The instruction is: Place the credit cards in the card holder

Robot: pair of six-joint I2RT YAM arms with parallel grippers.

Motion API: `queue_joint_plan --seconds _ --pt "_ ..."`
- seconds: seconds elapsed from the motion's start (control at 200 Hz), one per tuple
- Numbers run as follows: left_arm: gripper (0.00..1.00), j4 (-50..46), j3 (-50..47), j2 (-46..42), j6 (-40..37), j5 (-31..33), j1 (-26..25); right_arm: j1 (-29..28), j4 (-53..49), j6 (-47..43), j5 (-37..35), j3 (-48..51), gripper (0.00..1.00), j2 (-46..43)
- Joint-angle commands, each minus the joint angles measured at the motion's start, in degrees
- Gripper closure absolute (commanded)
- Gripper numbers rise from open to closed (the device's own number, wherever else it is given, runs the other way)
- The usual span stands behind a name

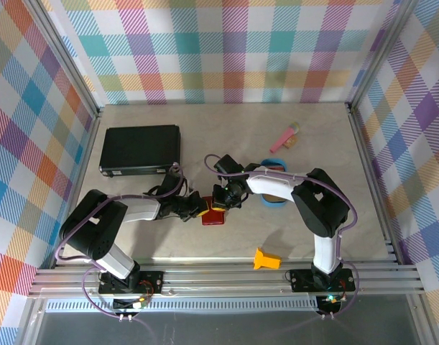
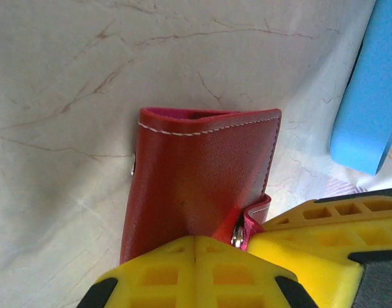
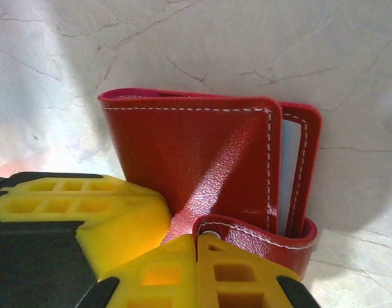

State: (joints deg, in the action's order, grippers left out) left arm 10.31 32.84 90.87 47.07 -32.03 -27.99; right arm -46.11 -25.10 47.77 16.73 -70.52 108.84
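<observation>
The dark-red card holder [image 1: 214, 217] lies on the pale marbled table [image 1: 312, 237] near its middle, just left of the blue oval tray [image 1: 274, 202] and well apart from the black flat case [image 1: 140, 149] at the far left; both arms reach in to it from opposite sides

The left gripper [image 2: 194, 251] has its yellow fingers pressed flat against each other with no gap between them; the tips sit on the near edge of the wallet's cover, and whether any leather is nipped between them I cannot tell; beside it in the left wrist view, the closing tab [image 2: 252, 221] with its metal snap [image 2: 237, 236] curls up against a yellow finger of the other arm

The right gripper [image 3: 197, 255] is likewise squeezed closed, its tips meeting right under the tab's stitched edge; a real pinch on the tab cannot be confirmed; a raised crease runs across the cover toward these fingertips; the wallet is folded over, with a grey-blue inner pocket [image 3: 287, 173] showing in the slit at its right side

A pink item [image 1: 284, 136] lies toward the far right; an orange piece [image 1: 266, 259] sits near the front edge; the right arm covers much of the tray
</observation>
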Motion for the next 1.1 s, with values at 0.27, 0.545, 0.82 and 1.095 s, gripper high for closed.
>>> queue_joint_plan --seconds 0.27,0.545,0.82,1.095 --pt "1.00 -14.7 -0.9 2.9 -0.3 13.9 -0.1 5.0 -3.2 -2.9 -2.6 6.4 1.00 -7.6" --pt "1.00 -14.5 0.2 4.0 -0.7 13.2 -0.2 7.3 -7.7 -9.3 -6.0 9.9 1.00 -11.2" --pt "1.00 -15.4 2.0 4.7 -1.3 12.8 -0.1 7.2 -10.7 -13.1 -13.4 11.3 0.93 -10.4" --pt "1.00 -18.0 3.6 3.1 -2.9 13.5 -0.2 7.3 -9.3 -14.5 -12.2 10.2 0.78 -12.3"
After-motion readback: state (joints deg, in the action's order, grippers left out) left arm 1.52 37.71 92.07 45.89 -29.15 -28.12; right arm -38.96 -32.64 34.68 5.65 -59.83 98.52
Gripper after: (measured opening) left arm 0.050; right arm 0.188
